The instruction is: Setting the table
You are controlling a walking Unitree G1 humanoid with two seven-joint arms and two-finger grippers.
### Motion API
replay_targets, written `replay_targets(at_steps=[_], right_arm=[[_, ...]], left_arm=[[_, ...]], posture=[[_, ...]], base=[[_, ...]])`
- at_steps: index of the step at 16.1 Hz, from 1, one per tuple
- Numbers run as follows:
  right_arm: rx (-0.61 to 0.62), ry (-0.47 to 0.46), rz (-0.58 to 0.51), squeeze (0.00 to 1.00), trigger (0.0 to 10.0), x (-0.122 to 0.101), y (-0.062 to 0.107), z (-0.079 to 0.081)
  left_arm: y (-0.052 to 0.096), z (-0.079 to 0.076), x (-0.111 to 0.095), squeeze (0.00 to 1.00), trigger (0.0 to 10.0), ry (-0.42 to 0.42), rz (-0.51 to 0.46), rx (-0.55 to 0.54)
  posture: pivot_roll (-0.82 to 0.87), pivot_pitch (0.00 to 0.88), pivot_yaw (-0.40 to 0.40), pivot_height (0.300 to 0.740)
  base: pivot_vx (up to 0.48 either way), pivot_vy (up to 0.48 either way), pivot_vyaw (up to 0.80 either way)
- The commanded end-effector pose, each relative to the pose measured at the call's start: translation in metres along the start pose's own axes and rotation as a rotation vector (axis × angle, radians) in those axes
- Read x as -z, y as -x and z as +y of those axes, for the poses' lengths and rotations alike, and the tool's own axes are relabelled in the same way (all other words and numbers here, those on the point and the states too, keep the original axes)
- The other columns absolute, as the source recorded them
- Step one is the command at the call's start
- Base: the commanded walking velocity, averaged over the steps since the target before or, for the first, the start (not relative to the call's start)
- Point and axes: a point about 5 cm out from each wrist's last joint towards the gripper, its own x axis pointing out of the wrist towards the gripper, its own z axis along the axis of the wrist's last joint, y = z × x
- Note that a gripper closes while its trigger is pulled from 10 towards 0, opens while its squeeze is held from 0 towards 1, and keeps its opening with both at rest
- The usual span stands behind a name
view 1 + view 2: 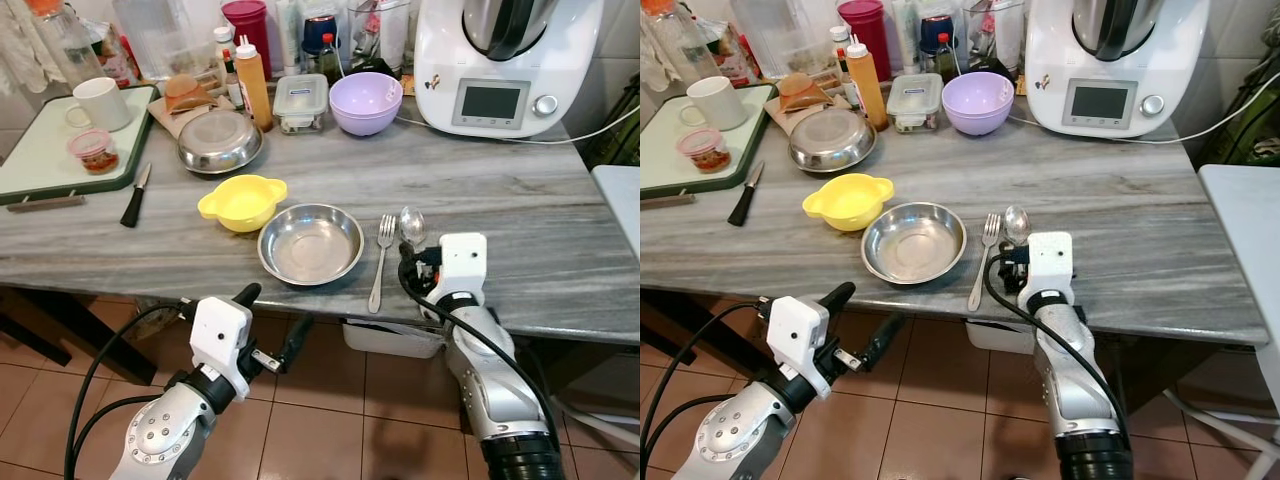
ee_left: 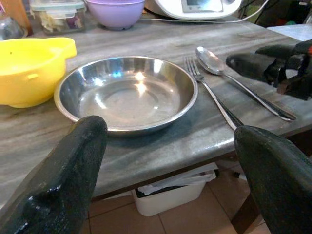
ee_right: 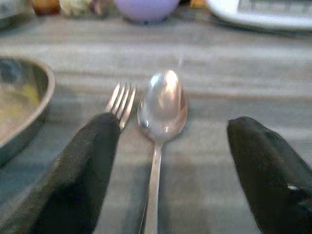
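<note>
Near the table's front edge, the right gripper (image 3: 165,161) had its two black fingers (image 3: 87,161) spread wide, holding nothing, one on each side of the spoon's handle. The spoon (image 1: 412,226) lay flat on the gray table (image 1: 520,220), just beside the fork (image 1: 381,260). The fork lay just beside the steel plate (image 1: 311,243).

The left gripper (image 1: 270,325) hung above table height, just off the table edge, in front of the plate. Its fingers (image 2: 63,180) were open too and held nothing.

What could go wrong? The left-hand finger sat very close to the fork. If the gripper slid sideways, it could bump the fork out of line. The spoon's handle also reached close to the table edge, so a push toward the robot could knock it to the floor.

Counting up: one spoon, one fork, one steel plate. Behind them there was one yellow bowl (image 1: 242,201), one purple bowl (image 1: 366,102), one steel bowl turned upside down (image 1: 219,140), one white mug (image 1: 99,103) and one knife (image 1: 135,196).
</note>
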Motion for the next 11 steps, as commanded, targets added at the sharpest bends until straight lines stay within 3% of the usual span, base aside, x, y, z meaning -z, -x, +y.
replay_targets(at_steps=[1, 11], right_arm=[[-0.019, 0.015, -0.047, 1.0, 10.0, -0.007, 0.002, 0.004], [-0.035, 0.08, -0.133, 1.0, 10.0, -0.017, 0.007, 0.001]], left_arm=[[0.001, 0.005, -0.004, 0.0, 10.0, -0.023, -0.016, -0.03], [0.004, 0.017, -0.005, 0.0, 10.0, -0.051, -0.058, -0.144]], posture=[[-0.04, 0.119, 0.079, 0.74], [-0.04, 0.113, 0.074, 0.74]], base=[[0.0, 0.0, 0.0], [0.0, 0.0, 0.0]])
